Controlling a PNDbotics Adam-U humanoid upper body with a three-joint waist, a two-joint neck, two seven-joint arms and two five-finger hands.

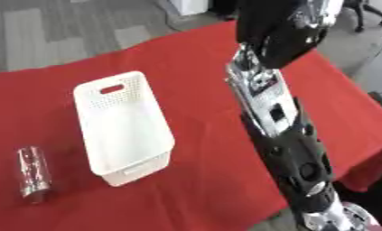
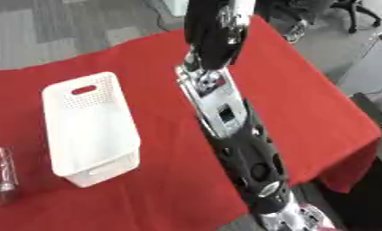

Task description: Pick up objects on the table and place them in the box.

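Observation:
A white perforated basket stands on the red table, left of the middle, and I see nothing inside it. A clear cylinder-shaped object lies on the cloth to the basket's left, near the front edge. My right arm runs from the top of the view down across the table to the lower right corner. Its forearm shows at the top as black and silver parts above the table, well away from both objects. My left hand is out of sight.
The red cloth ends at the right edge and at the front. Grey carpet floor lies beyond the table's far side. A chair base stands at the top right, off the table.

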